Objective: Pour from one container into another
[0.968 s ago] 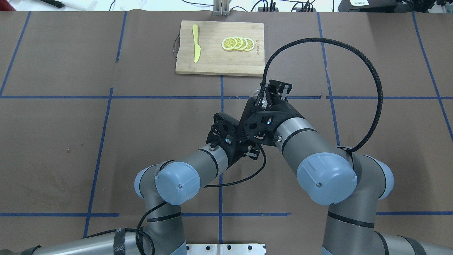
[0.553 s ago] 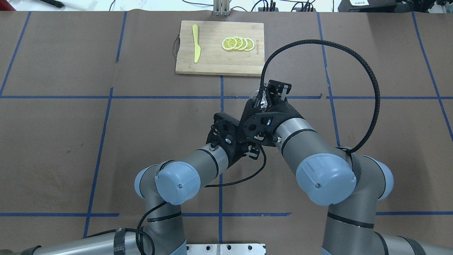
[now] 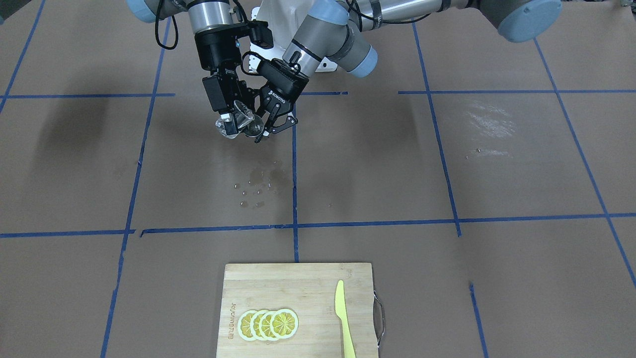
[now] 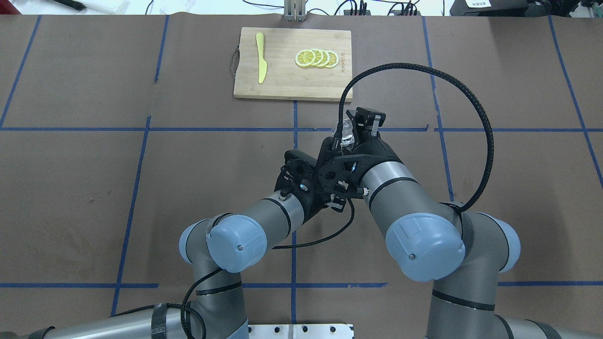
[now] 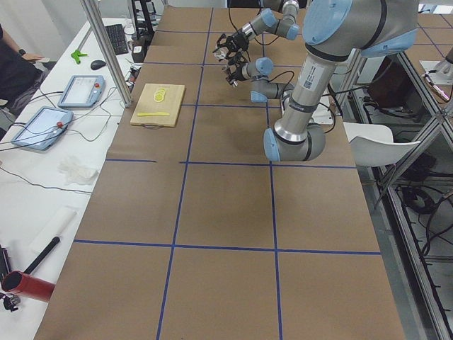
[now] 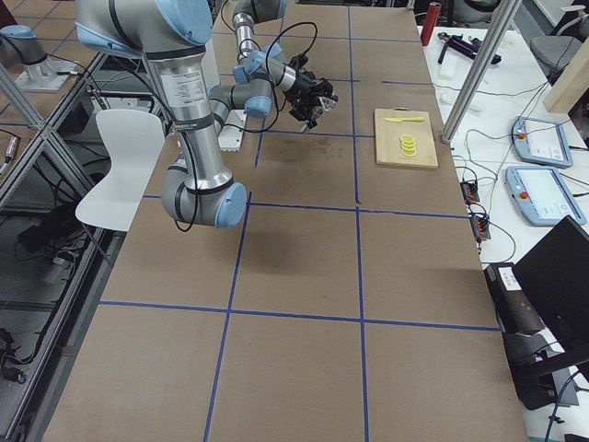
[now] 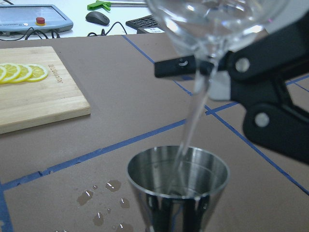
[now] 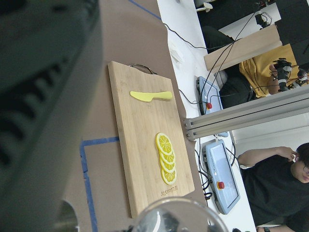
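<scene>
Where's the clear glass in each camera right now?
Front-facing: glass upper left of centre, tipped.
Overhead: glass centre, just below the cutting board's right corner.
Exterior left: top centre, too small to tell.
Exterior right: likewise, upper centre.
Left wrist: glass top edge, pouring into jigger.
Right wrist: glass rim, bottom edge.
Landmark: cutting board with lemon slices.

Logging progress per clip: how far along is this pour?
Done: the right gripper has the glass lifted and tipped, the left gripper holds the jigger beneath it. In hand: a thin stream runs into the jigger. Left: finishing the pour and righting the glass; how much remains is unclear. Droplets lie on the table.
</scene>
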